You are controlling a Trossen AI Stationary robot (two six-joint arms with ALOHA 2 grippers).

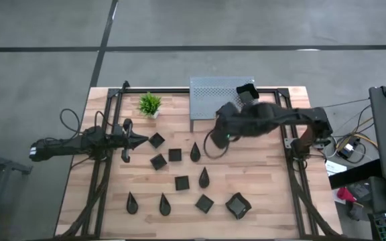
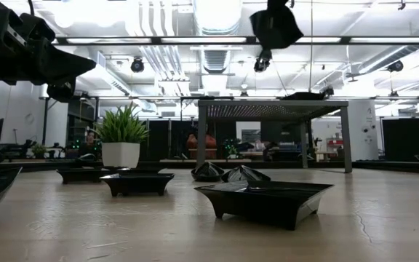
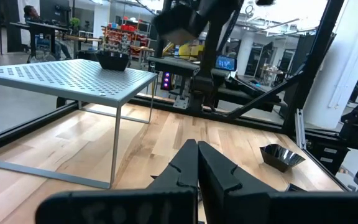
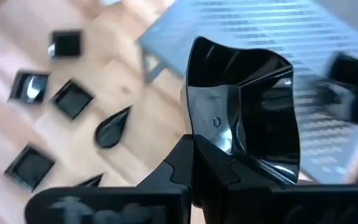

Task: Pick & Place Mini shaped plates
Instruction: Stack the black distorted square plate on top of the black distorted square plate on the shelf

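A wooden table (image 1: 246,174) carries scattered mini shaped plates (image 1: 181,182), with a grey perforated shelf (image 1: 210,94) at its far edge. The right gripper (image 4: 194,146), jaws clamped on the rim of a deep square plate (image 4: 247,106), hangs over the shelf, likely to set it there beside the dish (image 3: 114,60) already on top. The left gripper (image 1: 143,140), fingers together and empty, waits raised at the left.

Black plates (image 1: 181,182); grey perforated shelf (image 1: 213,94); green plant (image 1: 150,103).

No legible text, labels, brands, numbers or signs in view except digits on a lit blue display in the background.
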